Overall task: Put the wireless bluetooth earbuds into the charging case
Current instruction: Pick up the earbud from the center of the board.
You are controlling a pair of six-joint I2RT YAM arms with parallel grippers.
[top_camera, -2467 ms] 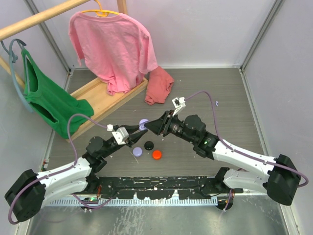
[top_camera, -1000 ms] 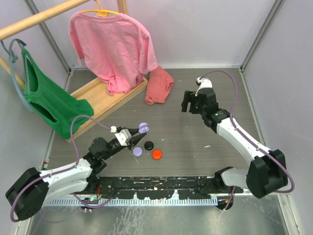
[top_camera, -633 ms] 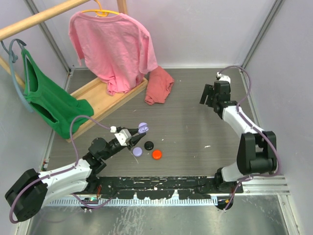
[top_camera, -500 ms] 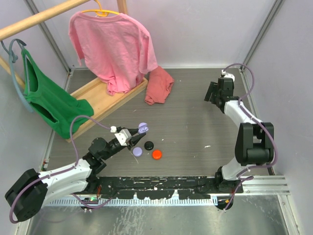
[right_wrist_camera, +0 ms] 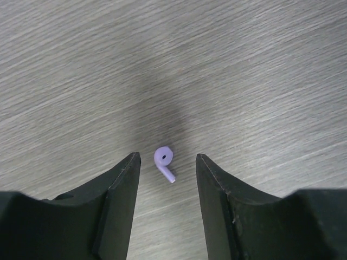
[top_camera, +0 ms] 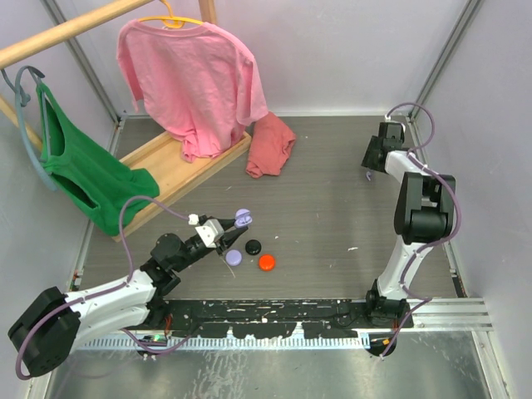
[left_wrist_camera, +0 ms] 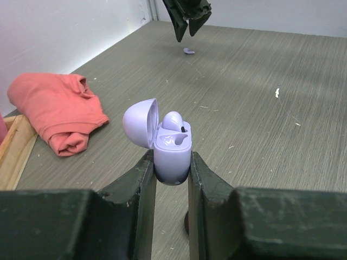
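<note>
One lavender earbud (right_wrist_camera: 164,162) lies loose on the table (right_wrist_camera: 260,65), a second earbud (left_wrist_camera: 172,120) seated in the upright, open-lidded lavender charging case (left_wrist_camera: 172,160).

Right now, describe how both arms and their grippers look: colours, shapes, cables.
Both the left arm and right arm have white link shells between bulky black joints. A thin lavender cable loops along the left one; a second cable arches by the right wrist. The left gripper and right gripper each have two flat matte-black fingers with tapered tips.

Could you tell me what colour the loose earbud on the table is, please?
Lavender; the earbud shows best in the right wrist view.
</note>
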